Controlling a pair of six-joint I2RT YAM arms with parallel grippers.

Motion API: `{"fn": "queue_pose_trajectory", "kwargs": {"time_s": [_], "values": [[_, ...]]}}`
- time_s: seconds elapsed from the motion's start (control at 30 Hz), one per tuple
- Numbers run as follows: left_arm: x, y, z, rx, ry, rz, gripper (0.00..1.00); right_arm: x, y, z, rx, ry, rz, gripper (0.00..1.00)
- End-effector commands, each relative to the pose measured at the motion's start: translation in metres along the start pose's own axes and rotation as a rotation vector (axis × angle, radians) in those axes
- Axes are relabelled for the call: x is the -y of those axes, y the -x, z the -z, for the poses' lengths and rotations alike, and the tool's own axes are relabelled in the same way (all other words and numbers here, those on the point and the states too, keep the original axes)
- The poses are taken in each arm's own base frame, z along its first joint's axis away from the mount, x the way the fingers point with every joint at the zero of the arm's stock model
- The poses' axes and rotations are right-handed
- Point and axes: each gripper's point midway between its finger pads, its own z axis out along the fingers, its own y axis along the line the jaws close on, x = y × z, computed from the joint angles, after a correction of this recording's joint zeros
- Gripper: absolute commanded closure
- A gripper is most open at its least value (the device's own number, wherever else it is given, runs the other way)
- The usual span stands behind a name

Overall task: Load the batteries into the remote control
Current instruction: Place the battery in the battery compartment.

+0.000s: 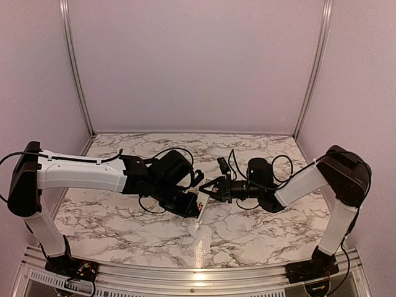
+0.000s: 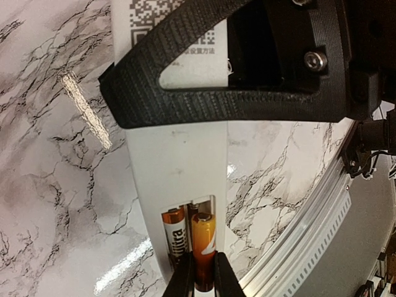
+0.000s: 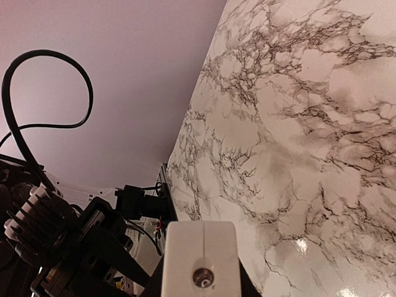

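- The lower end of the held battery point(image 2: 203, 238) shows between the fingertips point(image 2: 184, 281) of the left gripper point(image 2: 205, 281), just above the left wrist view's bottom edge.
- The lettering on the second battery point(image 2: 174, 238) is half hidden, unreadable.
- A finger point(image 2: 185, 93) of the right gripper point(image 1: 209, 192) covers part of the remote control point(image 2: 176, 161) and its QR label point(image 2: 161, 12), cut by the top edge.
- The right wrist view catches only a white end face point(image 3: 201, 257), probably of the remote control.
- From above, the 2 batteries are too small to tell.

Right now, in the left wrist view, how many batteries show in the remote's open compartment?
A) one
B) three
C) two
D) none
C: a lettered battery and a plain orange battery lie side by side in the open compartment of the remote control.
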Motion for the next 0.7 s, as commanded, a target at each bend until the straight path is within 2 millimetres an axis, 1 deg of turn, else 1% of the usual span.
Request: {"fn": "queue_pose_trajectory", "kwargs": {"time_s": [0.0, 0.23, 0.43, 0.5, 0.6, 0.67], "values": [[-0.010, 0.001, -0.002, -0.018, 0.055, 0.005, 0.91, -0.010, 0.004, -0.004, 0.011, 0.034, 0.011, 1.00], [-0.008, 0.001, -0.003, -0.026, 0.047, -0.001, 0.78, -0.010, 0.003, -0.005, 0.012, 0.045, -0.001, 1.00], [-0.009, 0.001, 0.001, -0.025, 0.050, -0.006, 0.76, -0.011, 0.002, -0.004, 0.010, 0.066, -0.019, 1.00], [-0.006, 0.004, 0.006, -0.010, 0.045, -0.013, 0.75, -0.012, 0.002, -0.004, 0.009, 0.070, -0.019, 1.00], [0.000, 0.014, 0.019, 0.044, 0.028, -0.029, 0.68, -0.013, 0.002, -0.003, 0.006, 0.080, -0.023, 1.00], [0.003, 0.021, 0.029, 0.081, 0.015, -0.041, 0.66, -0.013, 0.000, -0.002, 0.002, 0.095, -0.037, 1.00]]}}
